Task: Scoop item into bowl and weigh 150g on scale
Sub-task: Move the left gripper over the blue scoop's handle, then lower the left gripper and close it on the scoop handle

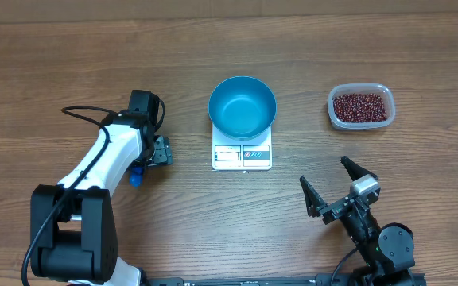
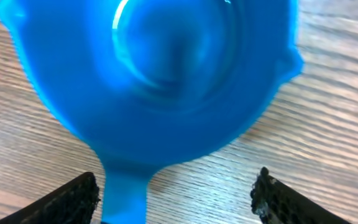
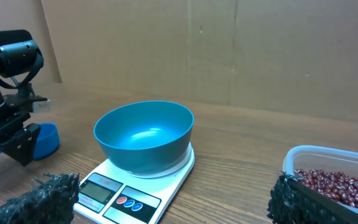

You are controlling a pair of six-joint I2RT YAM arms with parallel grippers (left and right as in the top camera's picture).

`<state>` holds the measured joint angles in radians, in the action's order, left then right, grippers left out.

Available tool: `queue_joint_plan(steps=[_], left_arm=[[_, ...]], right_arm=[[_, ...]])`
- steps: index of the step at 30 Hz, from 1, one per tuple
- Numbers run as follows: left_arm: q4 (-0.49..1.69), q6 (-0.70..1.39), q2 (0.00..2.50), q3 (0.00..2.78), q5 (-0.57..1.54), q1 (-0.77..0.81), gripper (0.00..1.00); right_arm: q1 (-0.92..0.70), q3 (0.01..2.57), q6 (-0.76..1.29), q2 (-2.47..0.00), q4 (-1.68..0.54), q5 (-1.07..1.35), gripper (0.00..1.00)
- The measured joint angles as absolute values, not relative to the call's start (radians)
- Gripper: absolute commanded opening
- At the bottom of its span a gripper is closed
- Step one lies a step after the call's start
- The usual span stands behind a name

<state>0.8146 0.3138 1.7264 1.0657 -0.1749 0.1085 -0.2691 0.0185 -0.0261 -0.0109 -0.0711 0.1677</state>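
The empty blue bowl (image 1: 242,106) (image 3: 145,134) stands on the white scale (image 1: 242,156) (image 3: 135,186) at the table's middle. The dark red beans (image 1: 361,106) (image 3: 337,185) lie in a clear tub at the right. A small blue scoop (image 2: 160,74) (image 1: 136,176) (image 3: 45,138) lies on the wood under my left gripper (image 1: 157,151) (image 2: 176,196). That gripper is open, and the scoop's handle (image 2: 124,193) runs between its fingers, close to the left one, with a wide gap to the right one. My right gripper (image 1: 324,189) (image 3: 173,199) is open and empty, near the front edge, facing the scale.
The clear tub (image 1: 382,119) (image 3: 303,158) sits to the right of the scale. A cardboard wall (image 3: 229,50) closes the far side of the table. My white left arm (image 1: 102,159) reaches across the left half.
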Motion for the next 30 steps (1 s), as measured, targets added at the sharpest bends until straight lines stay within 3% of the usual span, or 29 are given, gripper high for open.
queue_joint_plan(steps=[9,15,17,30], left_arm=[[0.662,0.303,1.726,1.129,-0.145,0.109,0.71],[0.574,0.303,1.726,1.129,-0.142,0.109,0.72],[0.576,0.3,1.726,1.129,-0.141,0.109,0.79],[0.931,0.346,1.625,1.404,-0.082,0.088,0.83]], right_arm=[[-0.269,0.019,-0.026,-0.011,-0.071,0.168,1.0],[-0.269,0.019,-0.026,-0.011,-0.07,0.168,1.0],[-0.269,0.019,-0.027,-0.011,-0.072,0.168,1.0],[-0.269,0.019,-0.026,-0.011,-0.071,0.168,1.0]])
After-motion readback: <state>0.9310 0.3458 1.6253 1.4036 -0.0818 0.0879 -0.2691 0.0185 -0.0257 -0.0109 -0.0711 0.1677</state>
